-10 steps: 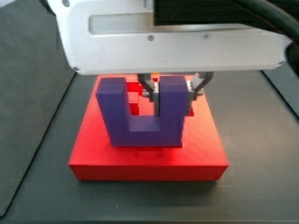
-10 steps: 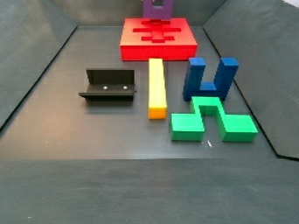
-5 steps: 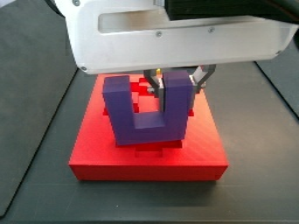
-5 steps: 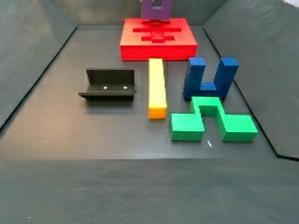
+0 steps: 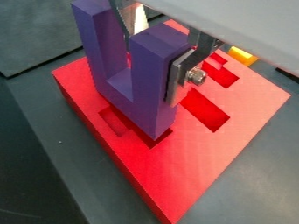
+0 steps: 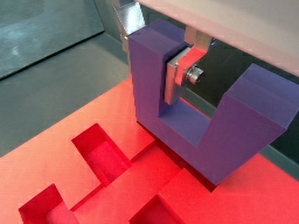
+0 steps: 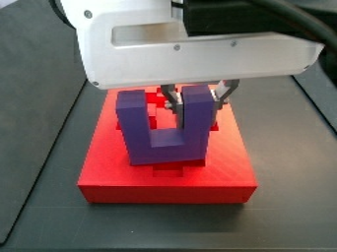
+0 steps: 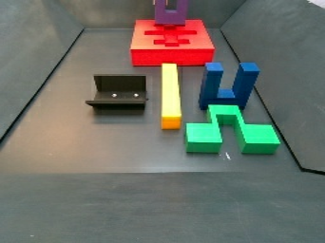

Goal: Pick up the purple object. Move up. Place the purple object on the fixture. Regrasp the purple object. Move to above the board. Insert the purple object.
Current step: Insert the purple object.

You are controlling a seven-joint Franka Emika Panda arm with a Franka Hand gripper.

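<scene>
The purple object (image 7: 164,130) stands upright with both prongs up, and its bar is down at a cut-out in the red board (image 7: 166,180). My gripper (image 7: 195,97) hangs over the board, shut on one prong. Both wrist views show that prong (image 5: 149,66) (image 6: 149,70) clamped between the silver fingers (image 5: 180,75) (image 6: 177,75). In a side view the purple object (image 8: 170,9) shows at the far end on the board (image 8: 173,42). The black fixture (image 8: 117,93) stands apart on the floor with nothing on it.
A yellow bar (image 8: 170,95) lies in front of the board. A dark blue U-shaped block (image 8: 229,84) stands upright beside it, and a green block (image 8: 230,131) lies nearer the camera. Dark walls edge the work floor.
The gripper and the purple object have moved slightly down toward the board; the block's bar sits lower against the cut-out. The other pieces have not moved.
</scene>
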